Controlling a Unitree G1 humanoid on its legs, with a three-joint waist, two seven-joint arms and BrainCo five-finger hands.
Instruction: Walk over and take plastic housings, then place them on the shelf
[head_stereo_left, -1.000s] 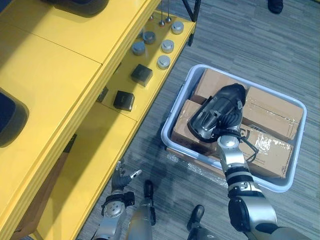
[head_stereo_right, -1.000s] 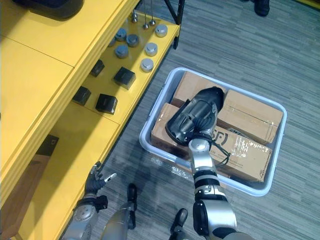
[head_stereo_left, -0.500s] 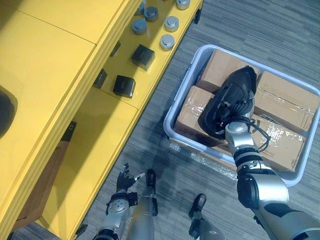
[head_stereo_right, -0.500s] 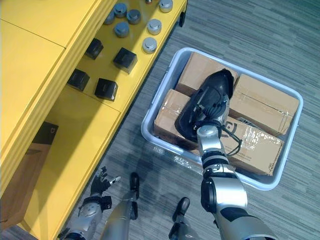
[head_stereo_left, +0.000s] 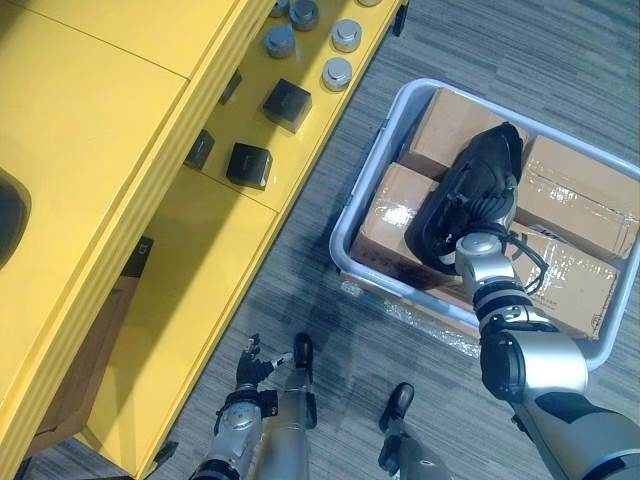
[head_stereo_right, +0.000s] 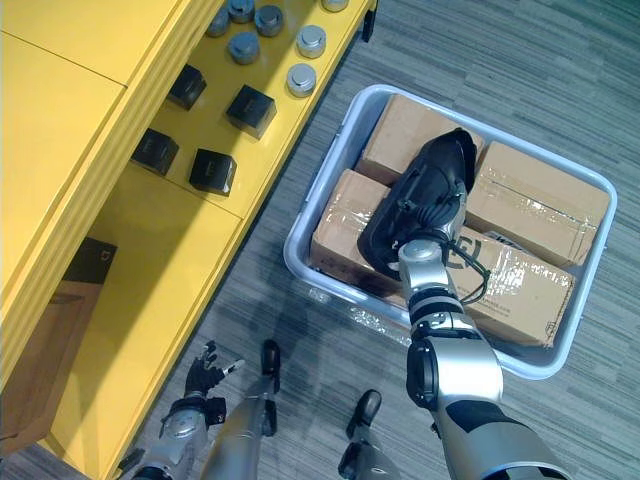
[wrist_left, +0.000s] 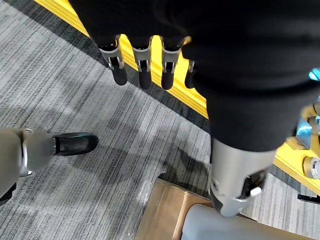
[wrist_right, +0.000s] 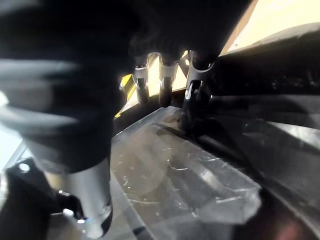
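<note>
Left eye view has shifted as the robot moves, yet the housing (head_stereo_left: 470, 200) stays under the right hand (wrist_right: 165, 80), above the boxes (head_stereo_left: 575, 200) in the bin (head_stereo_left: 340, 255); whether the hand clamps it, I cannot tell. The left hand (head_stereo_left: 250, 365) hangs loose, fingers apart. Placing on the shelf (head_stereo_left: 200, 270) looks not yet begun.

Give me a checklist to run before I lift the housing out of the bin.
1. Right hand at the target: ok. The right hand is down at the black plastic housing in the grey bin.
2. Grip on the housing: cannot tell, the contact is too blurred.
3. Housing free to lift: ok. It lies on top of the cardboard boxes with nothing on it.
4. Left hand free: ok. The left hand hangs low beside the yellow shelf, fingers straight, holding nothing.
5. Room on the shelf: ok. There is bare yellow surface near the black blocks.
</note>
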